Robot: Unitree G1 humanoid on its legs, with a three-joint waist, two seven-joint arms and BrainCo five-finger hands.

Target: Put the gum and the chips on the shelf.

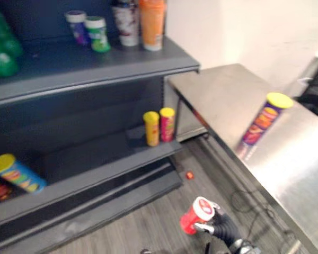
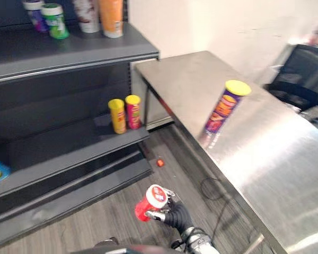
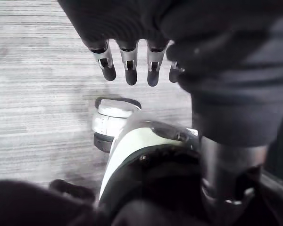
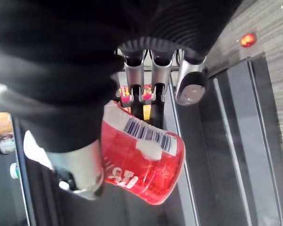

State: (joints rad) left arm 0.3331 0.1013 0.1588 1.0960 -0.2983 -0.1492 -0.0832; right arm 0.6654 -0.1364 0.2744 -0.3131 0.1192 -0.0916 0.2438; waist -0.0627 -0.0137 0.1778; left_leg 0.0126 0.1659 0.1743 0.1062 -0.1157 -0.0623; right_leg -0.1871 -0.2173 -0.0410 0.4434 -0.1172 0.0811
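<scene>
My right hand (image 2: 175,216) is low over the floor, shut on a red gum tub (image 2: 150,202) with a white lid. In the right wrist view its fingers (image 4: 153,70) curl round the red tub (image 4: 141,160), with the shelf beyond it. A purple chips can (image 1: 262,120) with a yellow lid stands upright on the steel table (image 1: 286,159). Two small gum tubs, one green (image 1: 98,33) and one purple (image 1: 77,26), stand on the upper shelf board (image 1: 95,66). My left hand (image 3: 127,66) hangs over the floor, fingers relaxed and holding nothing.
A yellow can (image 1: 151,128) and a red can (image 1: 167,124) stand on the lower shelf board (image 1: 95,164), where a blue can (image 1: 16,173) stands at the left. An orange bottle (image 1: 151,24) stands by the tubs. A small orange thing (image 1: 190,174) lies on the floor.
</scene>
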